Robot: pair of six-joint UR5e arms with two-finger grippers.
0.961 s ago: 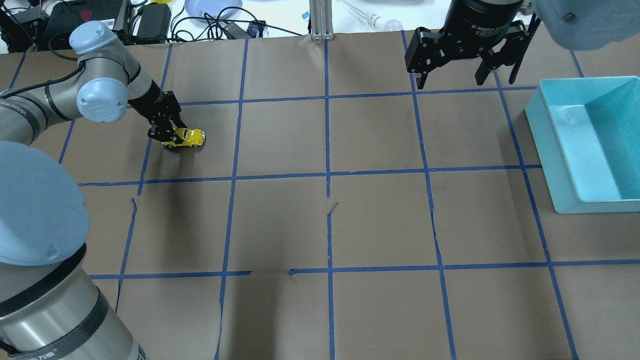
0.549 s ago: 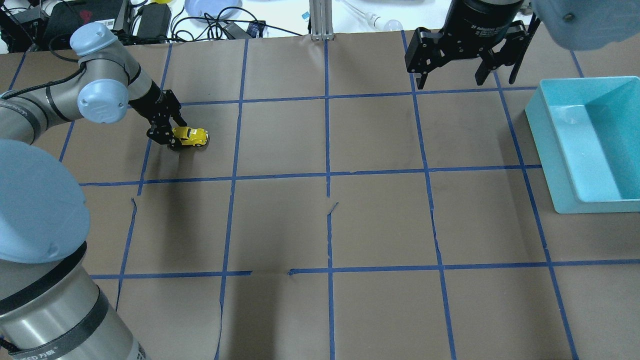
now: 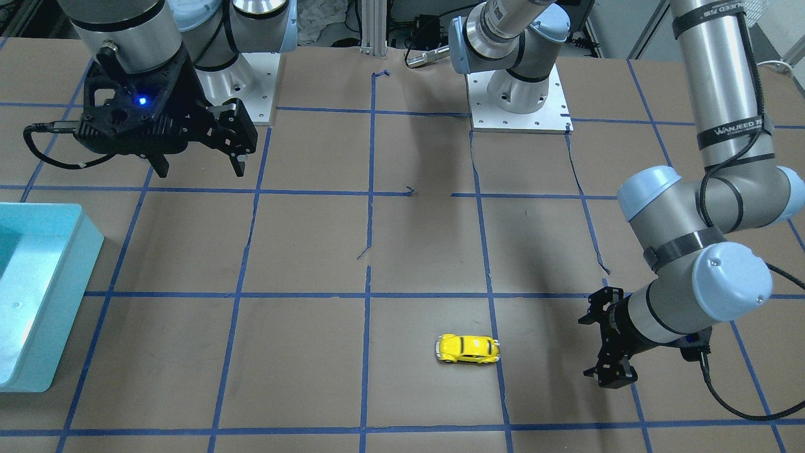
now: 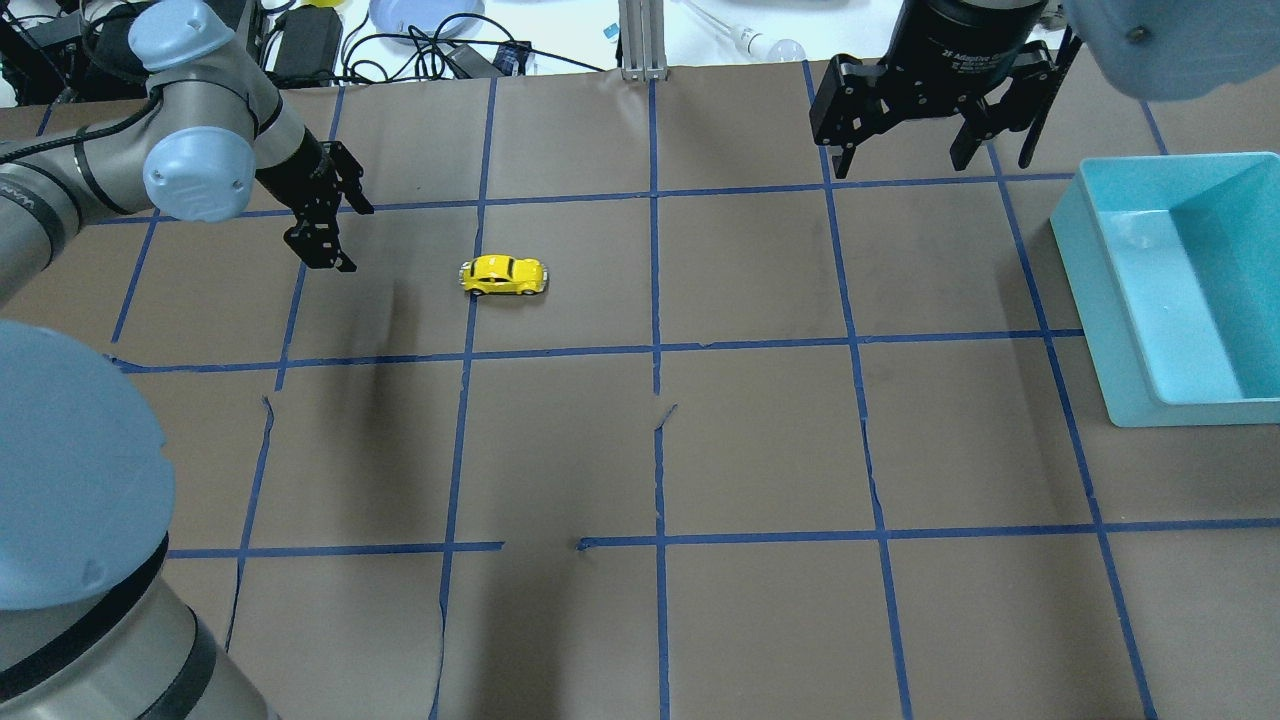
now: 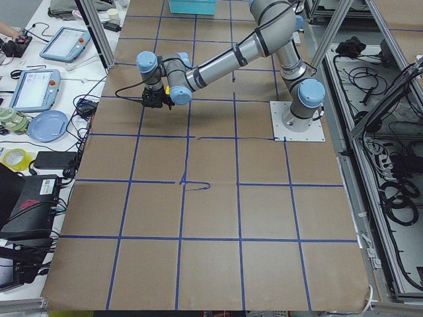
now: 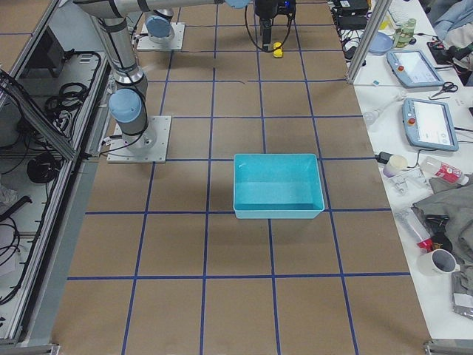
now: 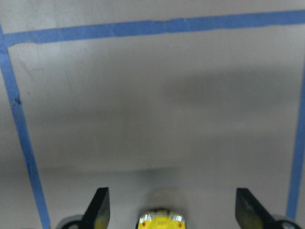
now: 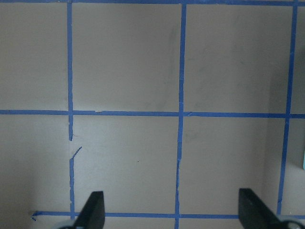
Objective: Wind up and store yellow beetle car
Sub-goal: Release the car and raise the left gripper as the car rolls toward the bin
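The yellow beetle car (image 4: pixel 504 276) stands free on the brown paper, also in the front-facing view (image 3: pixel 468 349). My left gripper (image 4: pixel 352 238) is open and empty, to the car's left with a clear gap; it also shows in the front-facing view (image 3: pixel 585 347). In the left wrist view the car's end (image 7: pixel 161 220) shows at the bottom edge between the spread fingers (image 7: pixel 100 207). My right gripper (image 4: pixel 915 155) hangs open and empty over the far right of the table (image 3: pixel 202 167), with only taped paper below it in the right wrist view (image 8: pixel 171 193).
A teal bin (image 4: pixel 1100 300) stands at the table's right edge, also in the front-facing view (image 3: pixel 56 296). Blue tape lines (image 4: pixel 655 300) divide the paper into squares. Cables and a plate (image 4: pixel 425 18) lie beyond the far edge.
My left gripper has opened and let go of the car, then pulled back and up. The car has rolled to the right, about one square away. The right arm has not moved.
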